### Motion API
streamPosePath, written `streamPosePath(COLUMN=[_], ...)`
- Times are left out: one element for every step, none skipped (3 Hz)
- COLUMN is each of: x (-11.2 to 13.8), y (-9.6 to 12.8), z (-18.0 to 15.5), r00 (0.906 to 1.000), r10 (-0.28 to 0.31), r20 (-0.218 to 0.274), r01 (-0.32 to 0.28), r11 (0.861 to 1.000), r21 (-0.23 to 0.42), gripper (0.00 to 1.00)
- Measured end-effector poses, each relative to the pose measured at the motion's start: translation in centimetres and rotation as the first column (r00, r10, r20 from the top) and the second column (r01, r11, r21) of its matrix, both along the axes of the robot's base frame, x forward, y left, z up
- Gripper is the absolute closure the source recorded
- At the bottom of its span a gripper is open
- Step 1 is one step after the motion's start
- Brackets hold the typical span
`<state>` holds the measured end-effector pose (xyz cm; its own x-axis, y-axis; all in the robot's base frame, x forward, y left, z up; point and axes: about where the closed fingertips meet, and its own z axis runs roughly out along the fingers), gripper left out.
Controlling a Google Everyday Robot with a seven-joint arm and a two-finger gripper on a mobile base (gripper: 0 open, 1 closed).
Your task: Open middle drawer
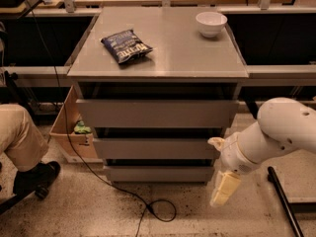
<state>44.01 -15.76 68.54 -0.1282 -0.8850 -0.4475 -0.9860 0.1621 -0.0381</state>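
Note:
The grey cabinet has three stacked drawer fronts, all closed. The middle drawer (157,148) is the medium-height panel between the taller top drawer (157,113) and the slim bottom drawer (157,174). My gripper (220,165) is at the cabinet's lower right corner, just right of the middle and bottom drawer fronts. It is open and holds nothing. One cream finger (216,142) is level with the middle drawer's right end, and the other finger (225,187) hangs toward the floor. The white arm (281,130) reaches in from the right.
A dark chip bag (126,45) and a white bowl (211,23) sit on the cabinet top (177,58). A person's leg and shoe (24,152) are at the left, beside a cardboard box (69,127). A black cable (148,206) loops on the floor in front.

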Motion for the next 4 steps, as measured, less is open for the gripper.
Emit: streamPosePath(x=[3.2, 7.2, 11.2, 14.6], y=[2.2, 4.1, 6.1, 8.1], z=[-5.0, -10.1, -14.5, -17.9], r00=[0.9994, 0.9971, 0.9924, 0.9892], r10=[-0.014, -0.028, -0.043, -0.054], r20=[0.030, 0.071, 0.115, 0.136], r01=[0.011, 0.016, 0.018, 0.017], r11=[0.996, 0.987, 0.978, 0.967], r21=[0.093, 0.157, 0.209, 0.255], gripper=[0.00, 0.00, 0.00, 0.00])
